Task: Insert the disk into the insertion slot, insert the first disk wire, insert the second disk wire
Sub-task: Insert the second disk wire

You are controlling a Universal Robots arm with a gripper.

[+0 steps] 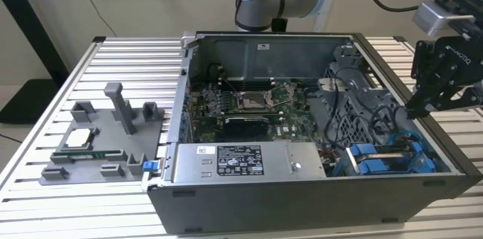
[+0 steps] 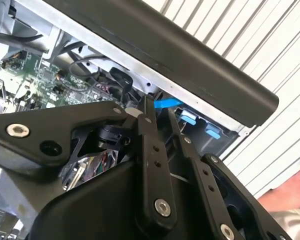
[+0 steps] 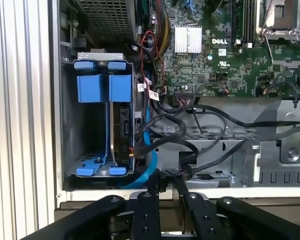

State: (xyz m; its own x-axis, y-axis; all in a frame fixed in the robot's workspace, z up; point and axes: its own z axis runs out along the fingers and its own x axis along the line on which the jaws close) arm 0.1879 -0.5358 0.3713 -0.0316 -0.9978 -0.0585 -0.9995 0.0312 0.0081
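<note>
**Pincer open near the blue wire beside the loaded drive cage**

In the exterior view, the open computer case sat on the slatted table. Its motherboard and grey power-supply box were exposed. The black pincer hung over the case's rim at the exterior view's right. Its tips were at the rim, beside the insertion slot, the blue-tabbed bay of the drive cage. A grey parts fixture stood well apart from it on the table, toward the exterior view's left.

In the second wrist view, the pincer's two black fingers stood only slightly apart. The flat end of the blue wire stuck out right at those tips. The dark edge of the case crossed behind them, and a person's hand showed near the table slats.

In the first wrist view, the disk sat edge-on inside the insertion slot, with blue carrier tabs at both ends of the bay. The blue wire ran alongside the disk, curved round the end of the cage and reached the pincer. There the fingers stood open, not pinching the wire. Black cables looped across the case floor just beside the cage, between it and the motherboard.
</note>
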